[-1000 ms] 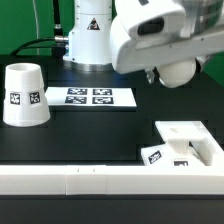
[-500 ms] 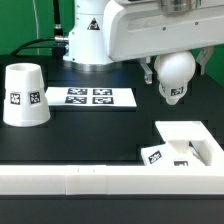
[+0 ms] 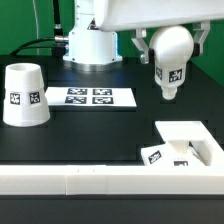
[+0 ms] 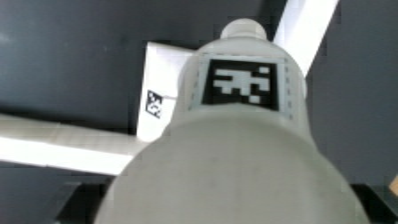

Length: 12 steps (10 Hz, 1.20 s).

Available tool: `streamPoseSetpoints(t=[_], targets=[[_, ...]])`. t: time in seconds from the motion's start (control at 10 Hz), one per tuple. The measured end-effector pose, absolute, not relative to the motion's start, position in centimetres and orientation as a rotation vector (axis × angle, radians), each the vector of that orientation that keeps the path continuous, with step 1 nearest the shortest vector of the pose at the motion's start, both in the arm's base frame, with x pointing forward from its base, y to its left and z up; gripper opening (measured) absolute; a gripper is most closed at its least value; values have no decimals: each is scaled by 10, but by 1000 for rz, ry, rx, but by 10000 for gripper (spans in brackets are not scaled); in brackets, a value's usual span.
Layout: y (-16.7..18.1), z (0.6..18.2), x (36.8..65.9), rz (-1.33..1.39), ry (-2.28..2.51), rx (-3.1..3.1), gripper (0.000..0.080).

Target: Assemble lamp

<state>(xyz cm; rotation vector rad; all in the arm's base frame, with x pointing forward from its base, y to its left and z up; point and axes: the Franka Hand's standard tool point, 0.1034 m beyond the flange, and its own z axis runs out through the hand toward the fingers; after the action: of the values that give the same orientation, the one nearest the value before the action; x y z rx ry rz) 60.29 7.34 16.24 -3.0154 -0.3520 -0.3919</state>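
Note:
My gripper (image 3: 168, 45) is shut on the white ball-headed bulb (image 3: 170, 58) and holds it upright in the air, stem end down, with a tag facing the camera. It hangs above and behind the blocky square base (image 3: 186, 147), which lies on the table at the exterior view's right against the rail. In the wrist view the bulb (image 4: 231, 140) fills the picture and my fingertips show at both sides of it; the base (image 4: 164, 95) shows beyond its tip. The tapered shade (image 3: 24, 96) stands upright at the exterior view's left.
The marker board (image 3: 92, 97) lies flat behind the middle of the black table. A long white rail (image 3: 90, 182) runs along the front edge. The robot's white pedestal (image 3: 92, 42) stands at the back.
The arm has risen and turned the bulb from lying sideways to hanging upright, stem down, and has shifted it slightly toward the exterior view's left.

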Motion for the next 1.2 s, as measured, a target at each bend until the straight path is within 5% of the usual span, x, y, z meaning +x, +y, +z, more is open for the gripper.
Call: streamPoseSetpoints(t=[0.3, 1.2], targets=[[64, 157, 604, -649, -339, -3010, 576], [81, 150, 632, -625, -723, -3022, 576]])
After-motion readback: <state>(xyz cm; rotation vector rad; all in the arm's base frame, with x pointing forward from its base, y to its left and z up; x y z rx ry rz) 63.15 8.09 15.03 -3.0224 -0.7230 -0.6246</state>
